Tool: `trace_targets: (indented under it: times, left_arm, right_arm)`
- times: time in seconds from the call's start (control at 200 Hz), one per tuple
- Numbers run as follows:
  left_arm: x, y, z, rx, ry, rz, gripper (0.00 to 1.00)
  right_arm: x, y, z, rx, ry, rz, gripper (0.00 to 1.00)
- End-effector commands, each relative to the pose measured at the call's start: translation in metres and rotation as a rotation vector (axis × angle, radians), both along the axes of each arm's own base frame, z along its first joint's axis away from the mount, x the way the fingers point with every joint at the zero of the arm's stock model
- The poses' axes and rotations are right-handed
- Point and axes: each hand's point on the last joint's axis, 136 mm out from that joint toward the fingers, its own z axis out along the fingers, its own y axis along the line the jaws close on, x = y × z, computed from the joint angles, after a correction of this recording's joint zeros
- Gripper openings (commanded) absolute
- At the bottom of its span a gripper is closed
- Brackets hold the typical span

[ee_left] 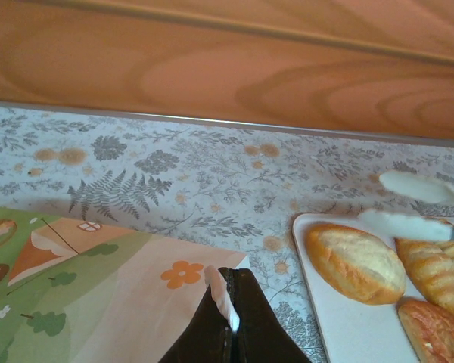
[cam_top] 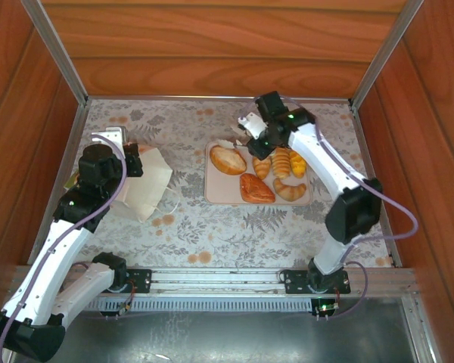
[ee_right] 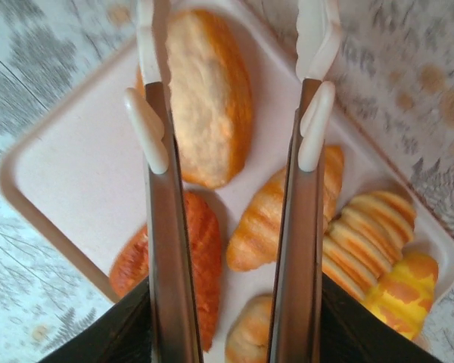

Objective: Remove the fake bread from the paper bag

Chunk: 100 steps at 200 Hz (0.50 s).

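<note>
The paper bag (cam_top: pixel 145 187) is held up on the left of the table, its green print and orange flower facing up (ee_left: pixel 98 295). My left gripper (cam_top: pixel 134 162) (ee_left: pixel 232 291) is shut on a pale strip at the bag's edge. Several pieces of fake bread lie on the beige tray (cam_top: pixel 221 195): an oval roll (cam_top: pixel 228 159) (ee_right: pixel 208 98), a dark ridged pastry (ee_right: pixel 200 257), a croissant (ee_right: pixel 268 223), a ridged roll (ee_right: pixel 367 231) and a yellow piece (ee_right: pixel 405 291). My right gripper (cam_top: pixel 250 125) (ee_right: pixel 231 30) hangs open over the tray's far end with metal tongs between its fingers.
Wooden walls with metal rails close in the floral tablecloth at the back (cam_top: pixel 212 76) and at both sides. The tray's near left corner (ee_left: pixel 318 302) lies close to the bag. My right arm (cam_top: pixel 329 170) reaches along the tray's right side.
</note>
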Motion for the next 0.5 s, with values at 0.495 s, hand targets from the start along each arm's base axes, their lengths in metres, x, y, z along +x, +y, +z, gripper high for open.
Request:
trace_targets:
  times: [0.495]
  left_arm:
    - [-0.016,0.02,0.011,0.123,-0.024,0.042,0.0]
  right_arm:
    - [-0.142,0.082,0.051,0.744,0.209,0.206,0.42]
